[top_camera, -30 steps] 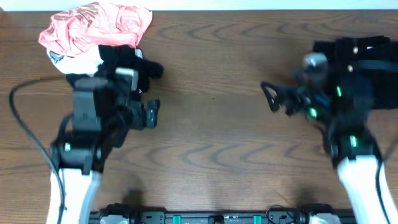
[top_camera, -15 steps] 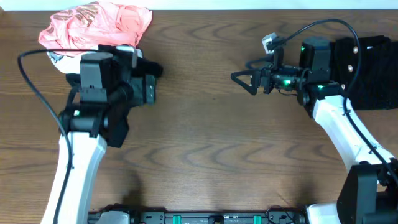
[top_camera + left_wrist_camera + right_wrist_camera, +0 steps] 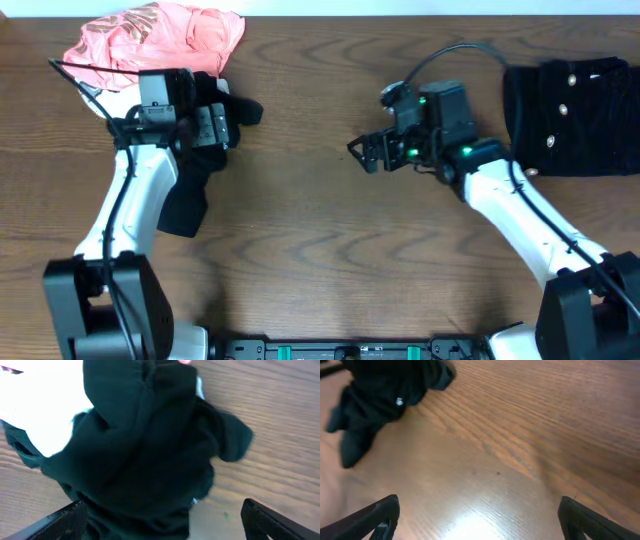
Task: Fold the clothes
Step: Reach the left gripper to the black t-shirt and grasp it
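Near the bottom edge of the overhead view the wooden table is lying bare. Vs. 1 s ago, both arms are being held lower. They are being stretched out across the table, so a reach for the clothes is probably being started; no fold is being made yet.

Mid-frame, the right gripper is being swung from the upper right toward the centre. Its fingers are being held wide apart w/ nothing between them, only bare wood below.

Further up, at upper left, the left gripper is being brought over the crumpled dark garment. Its fingers are also being held spread wide, the garment filling the gap between them. No grasp is being made; whether cloth is being touched can't be told. A white fabric is being partly covered by the dark piece.

At the far edge, upper left, a pink garment is lying bunched, touching the dark one. At upper right a black buttoned garment is now being left uncovered by the right arm, well apart from both grippers.
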`<state>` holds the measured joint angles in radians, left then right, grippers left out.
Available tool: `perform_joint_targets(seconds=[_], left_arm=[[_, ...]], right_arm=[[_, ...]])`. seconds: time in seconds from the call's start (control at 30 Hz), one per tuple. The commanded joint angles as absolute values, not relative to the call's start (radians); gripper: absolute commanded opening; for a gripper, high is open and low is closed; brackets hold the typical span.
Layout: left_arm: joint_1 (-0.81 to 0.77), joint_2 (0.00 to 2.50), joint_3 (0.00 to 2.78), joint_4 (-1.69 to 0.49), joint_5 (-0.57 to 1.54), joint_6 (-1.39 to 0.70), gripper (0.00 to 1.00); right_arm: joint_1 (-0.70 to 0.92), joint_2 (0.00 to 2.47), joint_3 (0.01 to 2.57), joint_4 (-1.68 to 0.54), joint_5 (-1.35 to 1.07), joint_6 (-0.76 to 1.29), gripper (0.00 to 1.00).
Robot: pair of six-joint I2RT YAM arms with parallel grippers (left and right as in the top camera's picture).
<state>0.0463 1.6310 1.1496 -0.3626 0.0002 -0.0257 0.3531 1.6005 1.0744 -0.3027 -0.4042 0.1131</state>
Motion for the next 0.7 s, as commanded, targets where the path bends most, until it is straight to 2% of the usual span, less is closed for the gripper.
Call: perform_joint_targets(seconds=[0.0, 0.17, 0.57, 0.67], left_arm=[[0.051, 1.647, 1.165, -0.321, -0.103, -0.01, 0.98], [0.051, 1.674, 1.165, -0.229, -0.174, 0.061, 0.98], [0.075, 1.848, 1.165, -0.156, -0.178, 0.138, 1.0], [0.086, 1.856, 1.165, -0.136, -0.178, 0.138, 0.94]], right_arm=[[0.387, 1.599, 1.092, -0.304, -0.271, 0.096, 0.99], [0.405, 1.599, 1.092, -0.303, -0.249, 0.096, 0.99], [0.405, 1.599, 1.092, -0.318, -0.249, 0.095, 0.99], [0.405, 1.599, 1.092, -0.323, -0.238, 0.096, 0.99]])
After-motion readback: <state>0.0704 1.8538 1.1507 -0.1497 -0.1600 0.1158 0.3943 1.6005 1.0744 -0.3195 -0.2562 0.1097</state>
